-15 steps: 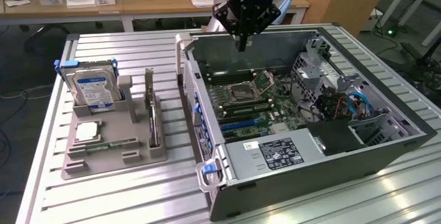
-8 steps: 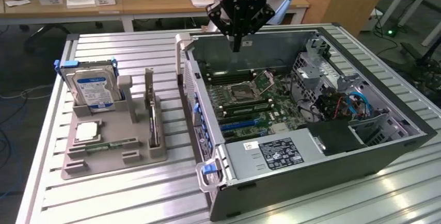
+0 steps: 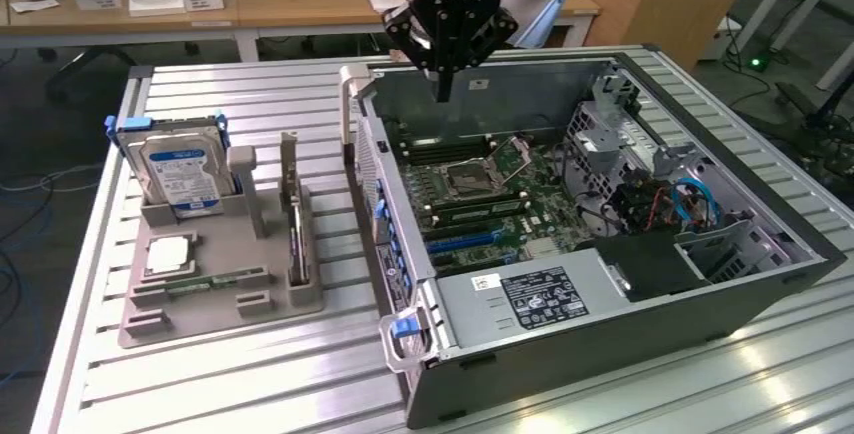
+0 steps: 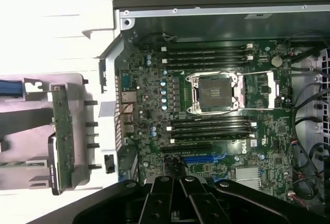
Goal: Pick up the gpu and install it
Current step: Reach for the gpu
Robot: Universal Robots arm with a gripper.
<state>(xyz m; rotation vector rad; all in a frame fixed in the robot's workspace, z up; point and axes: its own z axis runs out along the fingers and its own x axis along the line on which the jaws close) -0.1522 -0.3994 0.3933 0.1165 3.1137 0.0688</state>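
Note:
The gpu (image 3: 295,224) stands on edge in a slot of the grey holder (image 3: 227,309) at the exterior view's left, its green board and black cooler seen edge-on. From the wrist camera the gpu (image 4: 63,136) is a thin green strip beside the open computer case. My gripper (image 3: 442,92) hangs above the far end of the case, over the motherboard (image 3: 474,189), well apart from the gpu. Its fingers (image 4: 164,195) come together with nothing between them. A blue expansion slot (image 4: 203,158) lies on the motherboard (image 4: 149,105) just off the fingertips.
A silver hard drive (image 3: 180,169) with a blue-white label stands upright in the holder, with a small RAM stick (image 3: 214,282) and a CPU (image 3: 171,254) lying nearby. The case holds a power supply (image 3: 534,299) and cables (image 3: 667,204). Desks stand behind.

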